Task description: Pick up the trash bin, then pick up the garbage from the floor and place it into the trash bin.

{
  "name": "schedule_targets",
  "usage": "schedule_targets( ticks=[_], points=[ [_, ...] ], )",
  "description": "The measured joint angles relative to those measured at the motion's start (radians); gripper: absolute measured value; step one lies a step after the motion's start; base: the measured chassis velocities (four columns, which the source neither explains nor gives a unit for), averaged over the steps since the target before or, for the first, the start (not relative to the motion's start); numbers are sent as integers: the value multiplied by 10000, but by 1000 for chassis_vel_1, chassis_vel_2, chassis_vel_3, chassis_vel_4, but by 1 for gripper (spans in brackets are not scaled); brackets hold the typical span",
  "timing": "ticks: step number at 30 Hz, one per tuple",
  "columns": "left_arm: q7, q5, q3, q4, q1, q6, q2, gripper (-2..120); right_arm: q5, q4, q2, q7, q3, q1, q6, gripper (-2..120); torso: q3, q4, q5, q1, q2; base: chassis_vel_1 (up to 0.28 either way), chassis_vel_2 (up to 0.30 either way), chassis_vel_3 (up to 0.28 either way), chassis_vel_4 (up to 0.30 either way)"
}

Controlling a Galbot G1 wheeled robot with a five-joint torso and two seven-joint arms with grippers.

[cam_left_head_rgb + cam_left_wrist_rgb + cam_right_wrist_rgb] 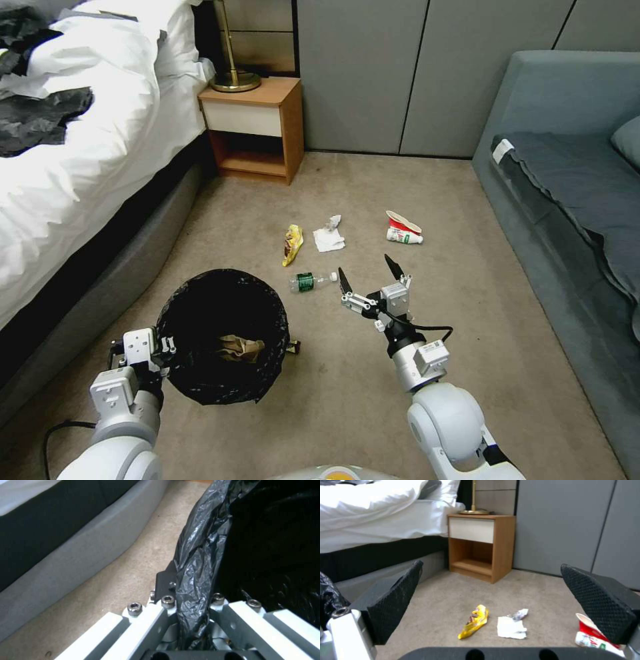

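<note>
The white-quilted bed (pixel 73 147) runs along my left side, the grey upholstered sofa (pixel 567 193) along my right, and the wooden nightstand with a white drawer front (pixel 257 127) stands at the back wall on the beige carpet (pixel 413 200). The round bin lined with a crinkly black bag (pixel 223 337) sits at my front left, its rim gripped by my left claw (pixel 163 347); in the left wrist view my fingers (pixel 165 582) are clenched on the folded bag edge (pixel 196 562), one outside the rim and one inside. A crumpled tan paper wad (pixel 240 347) lies inside the bin. My right claw (pixel 370 277) hovers above the carpet with both black textured fingers (pixel 395 600) spread wide and released, holding nothing. Just beyond its left fingertip lies the clear plastic bottle with a green label (pixel 312 281), on its side. Farther out, the squashed red-and-white paper cup (pixel 402 229) lies well apart to the right. The yellow snack wrapper (pixel 292 244) lies near the bottle, and just beside it lies the flat white tissue (pixel 329 239), with a smaller crumpled white tissue (pixel 332 222) touching its far edge.
</note>
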Motion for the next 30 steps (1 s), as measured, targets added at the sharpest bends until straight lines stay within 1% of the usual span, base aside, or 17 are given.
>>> schedule_targets(
  ticks=[26, 30],
  points=[
    [51, -28, -53, -21, 8, 34, 28, 1, -13, 2, -19, -45, -9, -7, 4, 100, 0, 0, 0, 0, 0, 60, 60, 58, 58],
    [52, -16, -54, -21, 0, 2, 19, 1, -13, -4, -35, -47, -12, 24, 25, 100, 0, 3, -1, 0, 0, 43, 39, 48, 33]
  ],
)
